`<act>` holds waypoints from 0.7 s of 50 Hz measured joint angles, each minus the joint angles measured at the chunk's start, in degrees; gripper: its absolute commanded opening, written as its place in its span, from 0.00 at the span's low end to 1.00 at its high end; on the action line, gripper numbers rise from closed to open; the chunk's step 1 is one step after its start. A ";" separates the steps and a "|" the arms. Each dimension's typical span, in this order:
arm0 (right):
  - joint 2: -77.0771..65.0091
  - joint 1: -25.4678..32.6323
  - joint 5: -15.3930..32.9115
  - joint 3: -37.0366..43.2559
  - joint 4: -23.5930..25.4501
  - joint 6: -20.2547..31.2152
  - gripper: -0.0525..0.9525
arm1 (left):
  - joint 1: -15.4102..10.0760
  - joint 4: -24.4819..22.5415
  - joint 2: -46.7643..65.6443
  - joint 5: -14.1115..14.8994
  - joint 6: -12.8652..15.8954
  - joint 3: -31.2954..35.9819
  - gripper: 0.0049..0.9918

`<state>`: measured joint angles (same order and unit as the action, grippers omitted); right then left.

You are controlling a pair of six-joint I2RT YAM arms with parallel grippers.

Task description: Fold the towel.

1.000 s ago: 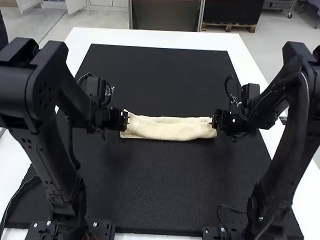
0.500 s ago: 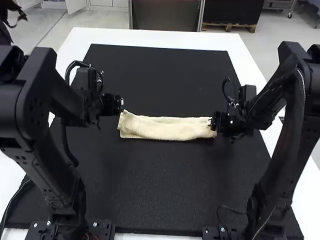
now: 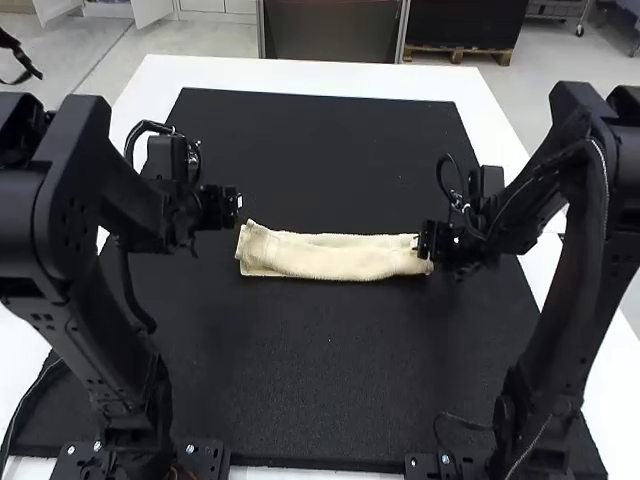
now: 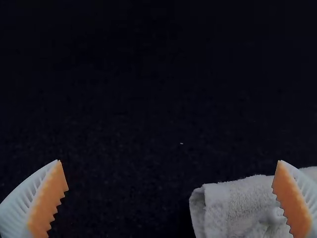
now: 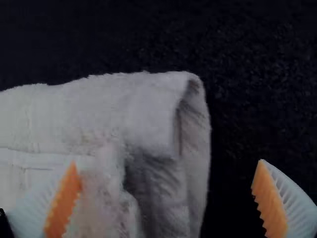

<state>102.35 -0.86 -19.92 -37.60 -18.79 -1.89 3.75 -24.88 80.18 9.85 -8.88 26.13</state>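
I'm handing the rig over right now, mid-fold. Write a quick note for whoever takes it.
Left gripper: open, empty, just off the towel's left end.
Right gripper: open, at the towel's right end; can't tell if it touches.
Towel: a long, narrow strip lying across the mat between the arms.
Done: folded into that strip, edges a bit uneven.
Left: probably close the right gripper on the towel's right end, then maybe fold end to end if a smaller bundle is wanted.

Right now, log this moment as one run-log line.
towel: folded into narrow strip on black mat | left claw: open, near towel's left end | right claw: open, at towel's right end
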 measured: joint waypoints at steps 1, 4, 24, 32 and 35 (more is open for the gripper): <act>0.37 -0.48 -0.26 -0.22 -0.04 0.00 0.58 | 0.00 0.00 0.00 -0.02 0.00 0.00 0.98; 1.25 -2.01 -0.92 -0.74 -0.26 -0.11 0.42 | 0.00 0.07 0.02 0.00 0.00 0.00 0.98; 2.23 -3.63 -3.26 -0.83 -0.22 -0.26 0.03 | 0.00 0.57 0.00 0.00 0.00 -0.57 0.98; 2.23 -3.56 -3.48 -0.94 -0.13 -0.26 0.03 | 0.00 -0.04 -0.66 0.00 -0.07 -1.42 0.98; 2.16 -3.50 -3.72 -1.29 0.33 -0.28 0.03 | 0.02 -0.28 -1.62 -0.02 -0.44 -1.44 0.98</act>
<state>104.51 -4.36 -23.64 -38.89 -18.46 -2.17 3.77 -25.17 78.56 9.82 -9.32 24.69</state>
